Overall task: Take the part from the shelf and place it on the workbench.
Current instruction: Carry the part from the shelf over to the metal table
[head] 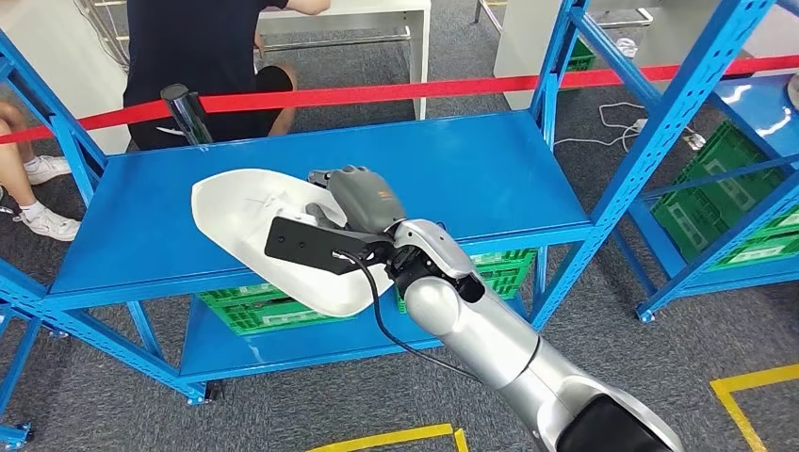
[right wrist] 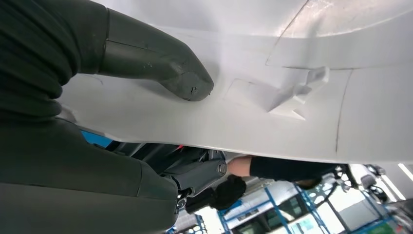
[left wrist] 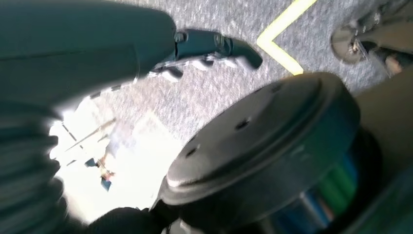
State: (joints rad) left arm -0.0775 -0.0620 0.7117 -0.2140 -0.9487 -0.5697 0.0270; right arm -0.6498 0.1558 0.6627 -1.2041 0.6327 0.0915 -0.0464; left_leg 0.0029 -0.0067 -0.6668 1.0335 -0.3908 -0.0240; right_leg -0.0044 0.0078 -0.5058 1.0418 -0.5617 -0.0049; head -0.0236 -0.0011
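Note:
The white moulded part is held in the air over the top board of the blue shelf, its near end hanging past the front edge. My right hand reaches across from the right and grips the part at its right edge. Seen from the right wrist, the grey thumb presses on the part's white surface and dark fingers curl under its rim. My left hand hangs over the grey carpet with a dark finger stretched out and nothing in it.
A red barrier tape runs behind the shelf, held by a black post. A person in black sits beyond it. Green crates fill the lower board; a second blue rack with crates stands at the right. Yellow floor lines mark the carpet.

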